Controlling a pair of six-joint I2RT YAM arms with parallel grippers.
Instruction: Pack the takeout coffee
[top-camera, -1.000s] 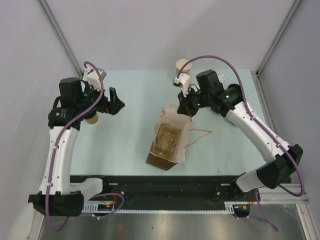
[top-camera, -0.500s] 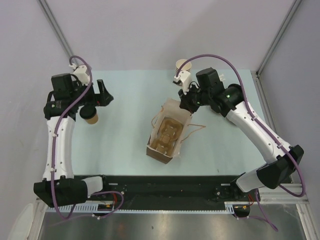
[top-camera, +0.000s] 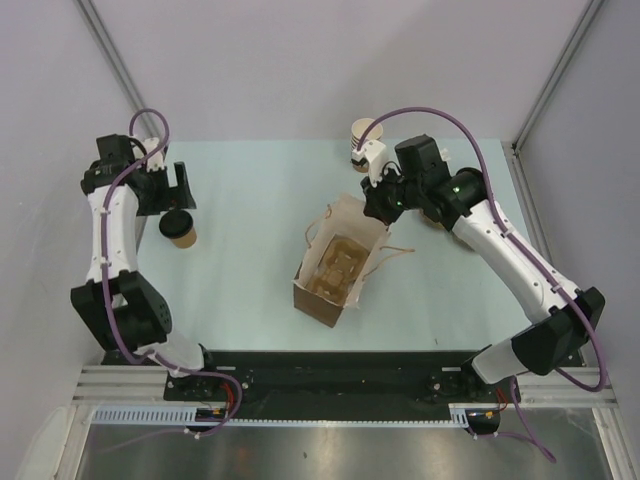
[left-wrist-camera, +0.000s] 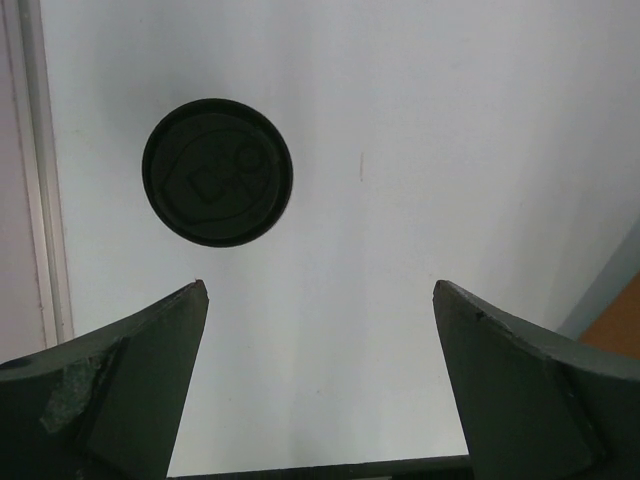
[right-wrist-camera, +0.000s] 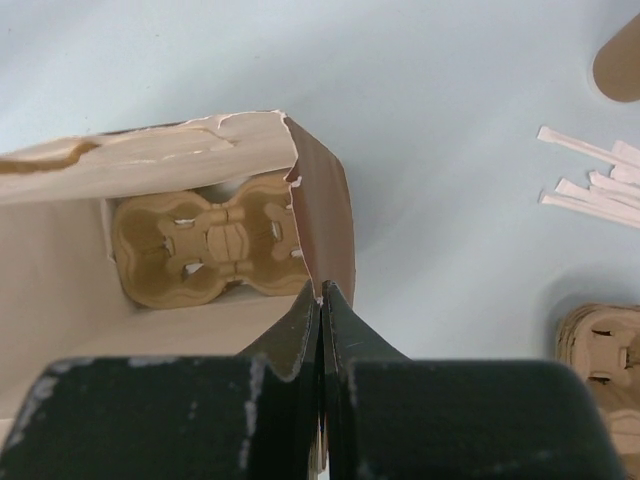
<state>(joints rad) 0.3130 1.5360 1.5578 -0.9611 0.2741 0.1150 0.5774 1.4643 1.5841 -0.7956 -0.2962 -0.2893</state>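
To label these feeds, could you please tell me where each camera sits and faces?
Top external: above and behind the bases, looking down on the table; both arms show.
Left wrist: straight down on the takeout coffee; open left gripper shows.
Right wrist: down into the paper bag; right gripper shut on its rim.
Shared: top and left wrist both see the takeout coffee.

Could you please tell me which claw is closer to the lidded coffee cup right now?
Left. The open left claw hovers close by the takeout coffee, slightly above it. The right claw is far off at the paper bag, shut on its rim.
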